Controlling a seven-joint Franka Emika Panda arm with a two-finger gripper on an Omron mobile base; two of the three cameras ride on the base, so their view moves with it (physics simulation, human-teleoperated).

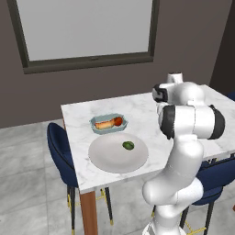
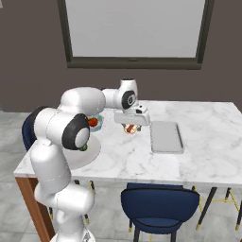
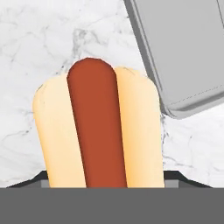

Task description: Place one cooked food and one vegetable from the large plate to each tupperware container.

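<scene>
— One hot dog (image 3: pixel 97 131) sat between the gripper (image 2: pixel 131 128) jaws, clamped, above the marble table (image 2: pixel 208 142)?
— Yes, just beside the pale grey tub (image 2: pixel 166 137). Further left, the large plate (image 1: pixel 110 158) carried one green vegetable (image 1: pixel 128 145).
— And beyond it?
— The blue-green tub (image 1: pixel 95 123) held another hot dog (image 1: pixel 104 124) and a tomato (image 1: pixel 118 121).
</scene>
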